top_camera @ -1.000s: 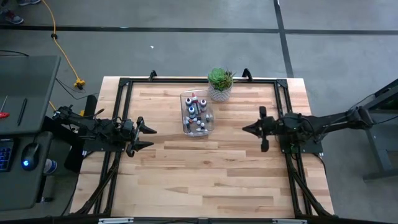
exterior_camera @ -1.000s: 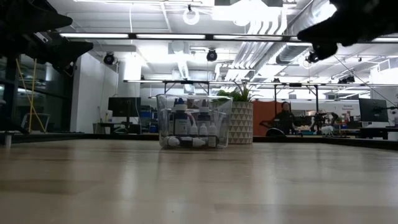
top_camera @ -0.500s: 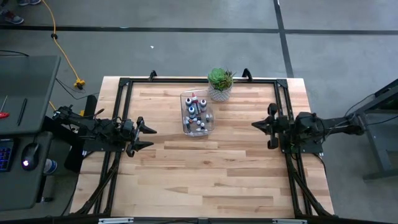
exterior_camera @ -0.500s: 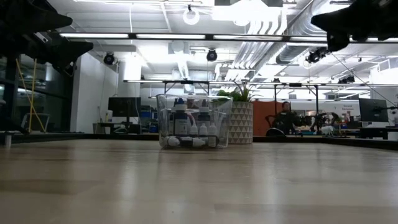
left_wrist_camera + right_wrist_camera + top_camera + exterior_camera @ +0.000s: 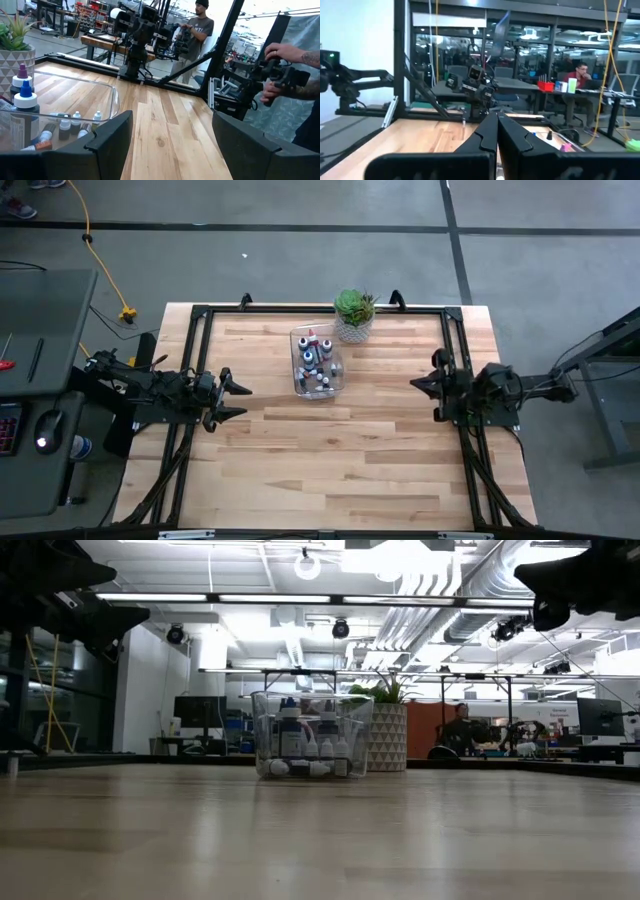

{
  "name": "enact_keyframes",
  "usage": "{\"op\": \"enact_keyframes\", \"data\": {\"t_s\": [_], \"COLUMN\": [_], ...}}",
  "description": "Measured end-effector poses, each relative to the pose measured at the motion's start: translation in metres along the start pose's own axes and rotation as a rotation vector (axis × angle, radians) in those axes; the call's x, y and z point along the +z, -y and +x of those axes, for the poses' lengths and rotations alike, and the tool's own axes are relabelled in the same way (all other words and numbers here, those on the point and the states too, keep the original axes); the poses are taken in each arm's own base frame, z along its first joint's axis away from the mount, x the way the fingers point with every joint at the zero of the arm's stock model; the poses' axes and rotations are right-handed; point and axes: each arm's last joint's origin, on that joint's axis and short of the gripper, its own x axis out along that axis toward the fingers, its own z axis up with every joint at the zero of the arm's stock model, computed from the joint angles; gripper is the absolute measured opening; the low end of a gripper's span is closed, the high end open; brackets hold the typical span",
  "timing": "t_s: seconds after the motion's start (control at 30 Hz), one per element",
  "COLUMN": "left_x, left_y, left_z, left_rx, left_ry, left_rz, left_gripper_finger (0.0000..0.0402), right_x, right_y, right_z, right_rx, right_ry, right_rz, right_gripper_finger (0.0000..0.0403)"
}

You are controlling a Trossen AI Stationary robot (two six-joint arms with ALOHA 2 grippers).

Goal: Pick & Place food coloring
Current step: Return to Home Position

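Looks straight down on the whole tabletop [image 5: 330, 460]; looks level across it from the edge, toward the bin [image 5: 265, 715] and room beyond. From each wrist, faces inward over that same surface.

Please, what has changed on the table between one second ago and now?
The right gripper, jaws shut and empty, drew back toward the right edge of the table, away from the clear bin. Nothing was grasped or released. The left gripper, jaws open, kept its place at the left edge. The food coloring bottles in the bin and the potted plant did not move.
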Motion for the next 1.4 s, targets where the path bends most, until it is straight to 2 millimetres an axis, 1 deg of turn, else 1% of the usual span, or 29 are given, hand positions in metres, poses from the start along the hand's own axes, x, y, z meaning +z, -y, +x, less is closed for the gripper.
{"op": "enact_keyframes", "data": {"t_s": [0.17, 0.27, 0.37, 0.5, 0.6, 0.77, 1.03, 1.2, 1.4], "left_x": [0.000, 0.000, 0.000, 0.000, 0.000, 0.000, 0.000, 0.000, 0.000], "left_y": [0.000, 0.000, 0.000, 0.000, 0.000, 0.000, 0.000, 0.000, 0.000], "left_z": [0.000, 0.000, 0.000, 0.000, 0.000, 0.000, 0.000, 0.000, 0.000], "left_rx": [0.000, 0.000, 0.000, 0.000, 0.000, 0.000, 0.000, 0.000, 0.000], "left_ry": [0.000, 0.000, 0.000, 0.000, 0.000, 0.000, 0.000, 0.000, 0.000], "left_rz": [0.000, 0.000, 0.000, 0.000, 0.000, 0.000, 0.000, 0.000, 0.000], "left_gripper_finger": [0.0271, 0.0271, 0.0271, 0.0271, 0.0271, 0.0271, 0.0271, 0.0271, 0.0271], "right_x": [-0.006, -0.016, -0.018, -0.019, -0.024, -0.032, -0.035, -0.036, -0.037], "right_y": [-0.001, -0.001, 0.002, 0.008, 0.010, 0.009, 0.006, 0.007, 0.009], "right_z": [0.001, 0.001, 0.001, 0.001, 0.001, 0.000, 0.000, 0.000, 0.000], "right_rx": [0.044, 0.082, 0.073, 0.036, 0.034, 0.071, 0.073, 0.021, -0.064], "right_ry": [0.012, 0.000, -0.011, -0.023, -0.066, -0.148, -0.185, -0.200, -0.204], "right_rz": [0.009, 0.031, 0.038, 0.003, 0.015, 0.041, 0.035, 0.024, 0.100], "right_gripper_finger": [0.0000, 0.0000, 0.0000, 0.0000, 0.0000, 0.0000, 0.0000, 0.0000, 0.0000]}}
